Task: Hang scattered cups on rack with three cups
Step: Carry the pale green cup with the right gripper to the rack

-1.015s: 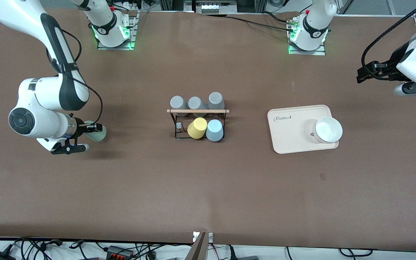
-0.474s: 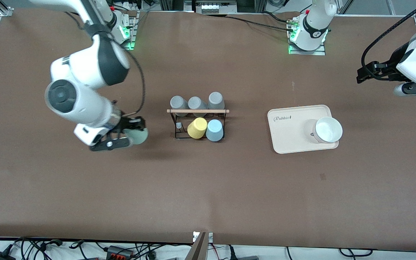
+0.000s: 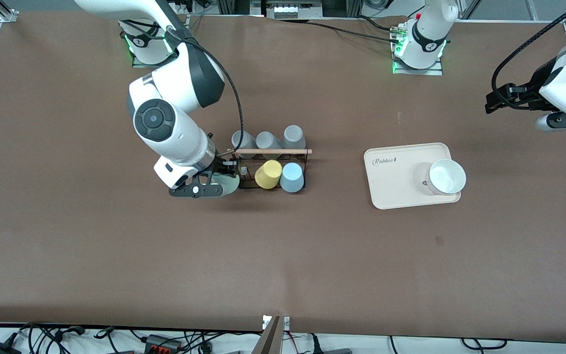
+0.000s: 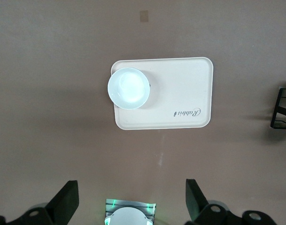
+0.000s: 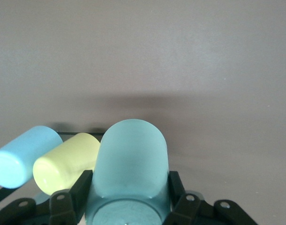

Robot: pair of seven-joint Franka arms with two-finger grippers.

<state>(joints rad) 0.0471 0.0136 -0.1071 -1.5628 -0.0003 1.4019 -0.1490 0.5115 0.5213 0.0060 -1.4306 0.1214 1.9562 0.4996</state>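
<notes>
Mint-green cup [image 3: 227, 183], yellow cup [image 3: 268, 174], light blue cup [image 3: 292, 177], three grey cups [image 3: 266, 140], black rack [image 3: 251, 186], beige tray [image 3: 395, 177].

right gripper [image 3: 223, 183]: comes in from the right arm's end of the table, now at the rack's [image 3: 269, 169] end just beside the yellow cup [image 3: 268, 174] | mint-green cup [image 3: 227, 184]: travels along, clamped in its fingers, now at the rack's free peg | right arm: swings in over the table toward the rack
</notes>
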